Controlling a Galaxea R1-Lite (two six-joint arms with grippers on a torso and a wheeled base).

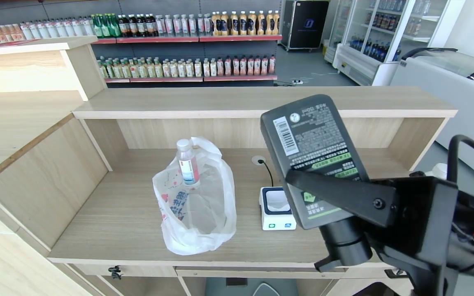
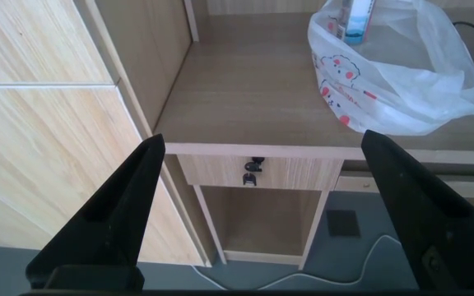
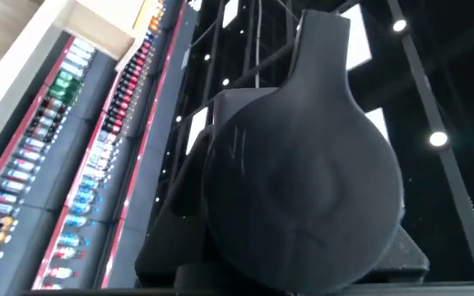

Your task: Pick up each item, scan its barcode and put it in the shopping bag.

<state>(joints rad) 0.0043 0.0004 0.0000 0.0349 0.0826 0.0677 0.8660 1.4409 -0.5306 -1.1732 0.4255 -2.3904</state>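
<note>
Left gripper (image 2: 262,141) hangs off the counter's (image 1: 113,218) front edge, fingers (image 2: 118,214) spread wide, holding nothing. Centre frame in the head view, a white bag (image 1: 208,218) stands on the counter with a bottle (image 1: 187,164) upright inside. Just right of it sits a small white scanner (image 1: 277,209). Right of centre, the right gripper (image 1: 315,185) clamps the lower end of a dark flat pack (image 1: 309,142), raised above the scanner. Its long axis runs up and slightly left, with the barcode (image 1: 285,135) facing the camera.
</note>
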